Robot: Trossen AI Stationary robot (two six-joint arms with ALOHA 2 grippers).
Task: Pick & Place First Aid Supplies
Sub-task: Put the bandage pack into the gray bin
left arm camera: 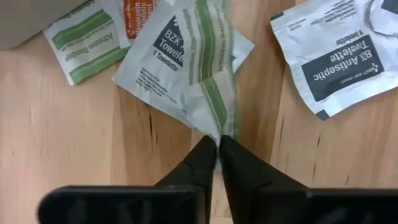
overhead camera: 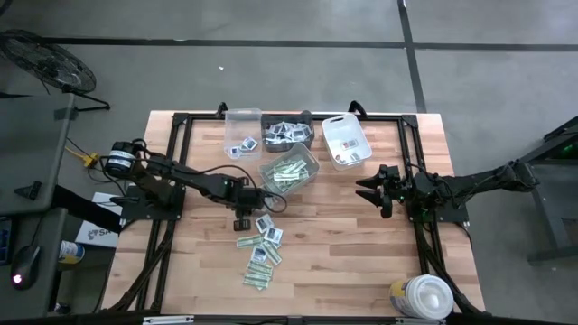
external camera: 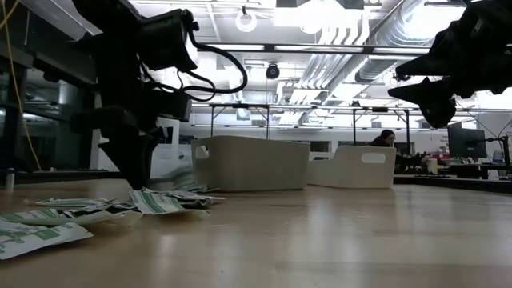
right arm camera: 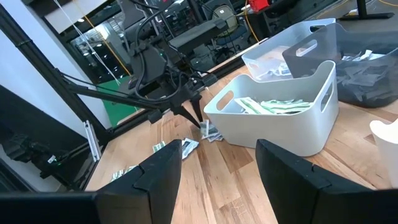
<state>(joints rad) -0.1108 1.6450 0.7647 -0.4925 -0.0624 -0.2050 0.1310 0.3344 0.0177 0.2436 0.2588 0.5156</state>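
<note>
My left gripper (left arm camera: pixel 217 148) points down at the table beside the pale bin of green strips (overhead camera: pixel 289 170) and is shut on a narrow green-and-white strip packet (left arm camera: pixel 214 68). That strip lies across a white towelette packet (left arm camera: pixel 163 59); another towelette packet (left arm camera: pixel 329 59) and a green strip (left arm camera: pixel 84 43) lie flat close by. More packets (overhead camera: pixel 259 253) are scattered on the wood toward the near edge. My right gripper (right arm camera: pixel 217 180) hovers open to the right of the bins, nothing between its fingers. My left gripper pinches the near end of the green-and-white strip (left arm camera: pixel 222 127) between its two fingertips (left arm camera: pixel 202 158). The fingers come from above, pointing down, in line with the strip's length. The rest of the strip still lies on the towelette packet and the table.
A clear bin (overhead camera: pixel 242 134), a dark bin with packets (overhead camera: pixel 287 134) and a white bin (overhead camera: pixel 346 142) stand along the far side. A big round white tub (overhead camera: pixel 424 296) sits at the near right corner. Bare wood lies between the two arms.
</note>
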